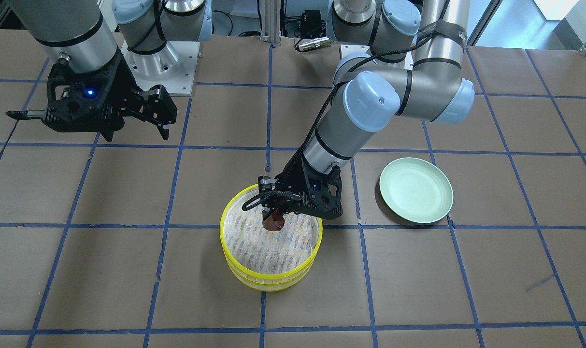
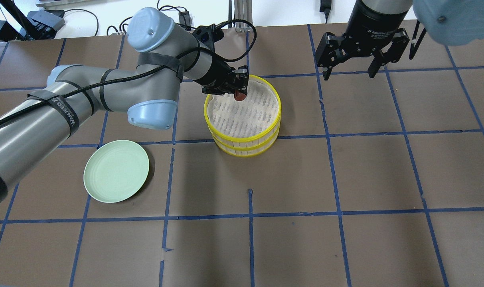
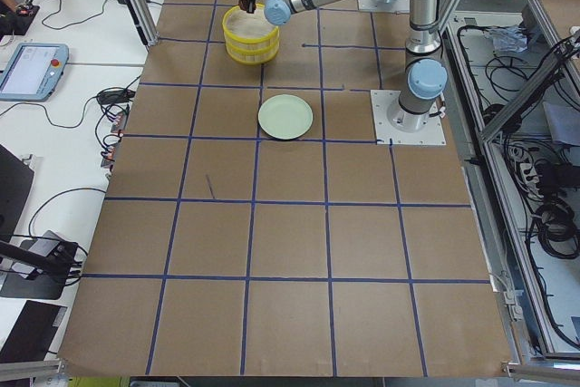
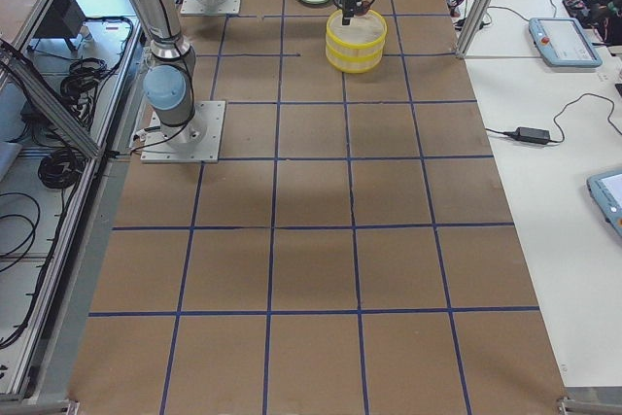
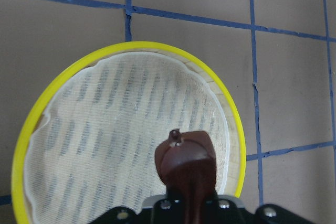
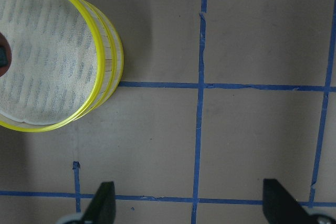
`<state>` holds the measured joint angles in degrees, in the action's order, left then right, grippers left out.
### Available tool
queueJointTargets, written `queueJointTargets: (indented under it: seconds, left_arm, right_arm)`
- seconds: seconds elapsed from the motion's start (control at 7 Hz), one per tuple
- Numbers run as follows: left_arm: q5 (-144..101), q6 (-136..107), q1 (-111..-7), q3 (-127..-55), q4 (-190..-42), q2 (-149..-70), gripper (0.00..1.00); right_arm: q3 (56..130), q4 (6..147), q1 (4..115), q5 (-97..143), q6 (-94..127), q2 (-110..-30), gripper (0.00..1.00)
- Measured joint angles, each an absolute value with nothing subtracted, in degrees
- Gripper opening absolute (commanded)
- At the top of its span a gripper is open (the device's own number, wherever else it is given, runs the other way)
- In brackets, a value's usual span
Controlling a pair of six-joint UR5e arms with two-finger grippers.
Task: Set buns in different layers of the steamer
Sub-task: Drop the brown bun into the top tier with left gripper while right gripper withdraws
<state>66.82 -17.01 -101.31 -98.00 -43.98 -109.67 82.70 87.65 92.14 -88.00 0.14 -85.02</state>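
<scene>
Bun (image 5: 186, 161), dark brown, tight in left end effector (image 1: 275, 217) over steamer layers (image 1: 272, 282); right end effector (image 2: 348, 72) wide open.

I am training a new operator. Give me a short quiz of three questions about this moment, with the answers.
1. True or false: the left gripper is shut on the brown bun over the top steamer layer.
2. What lies on the green plate? A. one bun B. two buns C. nothing
3. Fill in: the right gripper is ___ (open or shut).
Key: 1 true; 2 C; 3 open.
</scene>
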Motion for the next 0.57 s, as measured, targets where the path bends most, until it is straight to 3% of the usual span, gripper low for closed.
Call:
queueJointTargets:
  seconds: [0.57]
  left_arm:
    - [75.57,-7.40,-100.96,-97.69,-44.16,-108.87,1.00]
  right_arm:
    - [82.23,86.85,91.33,-88.34,-0.05,-85.80,1.00]
